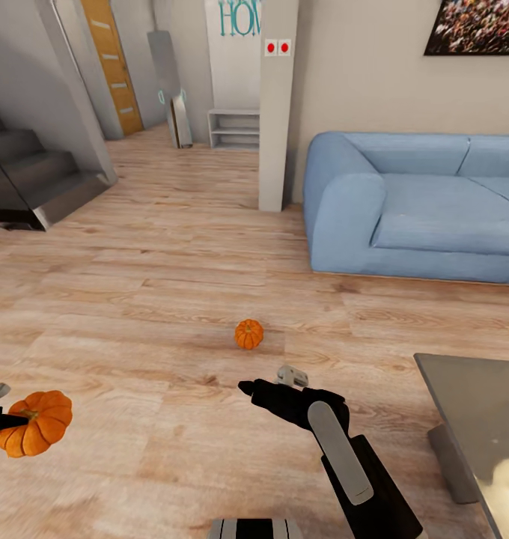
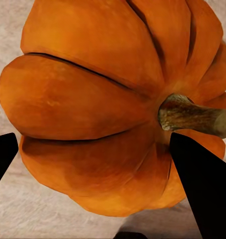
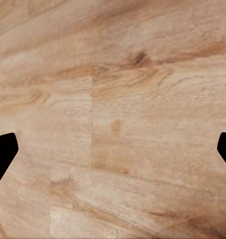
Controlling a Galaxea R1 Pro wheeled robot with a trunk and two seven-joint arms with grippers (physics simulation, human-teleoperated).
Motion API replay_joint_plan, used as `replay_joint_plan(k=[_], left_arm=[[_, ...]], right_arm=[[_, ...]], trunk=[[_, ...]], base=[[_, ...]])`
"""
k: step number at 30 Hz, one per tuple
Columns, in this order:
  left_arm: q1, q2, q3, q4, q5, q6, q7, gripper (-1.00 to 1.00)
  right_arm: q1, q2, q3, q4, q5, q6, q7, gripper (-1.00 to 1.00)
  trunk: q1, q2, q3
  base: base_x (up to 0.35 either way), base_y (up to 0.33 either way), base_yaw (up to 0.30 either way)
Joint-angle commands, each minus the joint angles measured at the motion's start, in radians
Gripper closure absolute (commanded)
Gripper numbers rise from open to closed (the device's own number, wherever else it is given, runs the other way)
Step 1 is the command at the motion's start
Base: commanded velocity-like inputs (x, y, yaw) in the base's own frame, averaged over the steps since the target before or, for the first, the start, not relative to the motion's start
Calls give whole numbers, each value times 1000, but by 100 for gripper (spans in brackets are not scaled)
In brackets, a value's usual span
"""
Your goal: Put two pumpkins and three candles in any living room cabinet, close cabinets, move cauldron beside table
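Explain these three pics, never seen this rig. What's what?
A simulated two-armed wheeled robot in a living room. The big picture is from its head camera, looking down at a wood floor, a blue sofa and a glass table. The other two come from cameras on its wrists. The left pincer is shut on a pumpkin, seen close up. The right pincer is open over bare floor. A second pumpkin lies on the floor ahead.
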Motion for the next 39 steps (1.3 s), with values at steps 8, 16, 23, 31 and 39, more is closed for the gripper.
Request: replay_joint_plan(k=[8, 16, 23, 31, 39], left_arm=[[0, -29, -8, 0, -12, -5, 110, 100], [0, -130, -14, -50, -13, -5, 386, 100], [0, -132, -12, -52, -12, -8, 392, 100], [0, -132, -15, -52, -11, -31, 390, 100], [0, -123, -10, -52, -10, -55, 385, 100]], right_arm=[[0, -3, -5, 0, 0, 0, 3, -100], [0, -4, -6, 0, 1, 0, 6, -100], [0, -4, -6, 0, 1, 0, 6, -100], [0, 0, 1, 0, 1, 0, 6, -100], [0, 0, 2, 0, 2, -1, 5, -100]], trunk=[[-4, 2, 31], [-7, 4, 58], [-7, 4, 58], [-7, 4, 58], [-7, 4, 58]], base=[[0, 0, 0], [0, 0, 0], [0, 0, 0], [0, 0, 0], [0, 168, 0]])
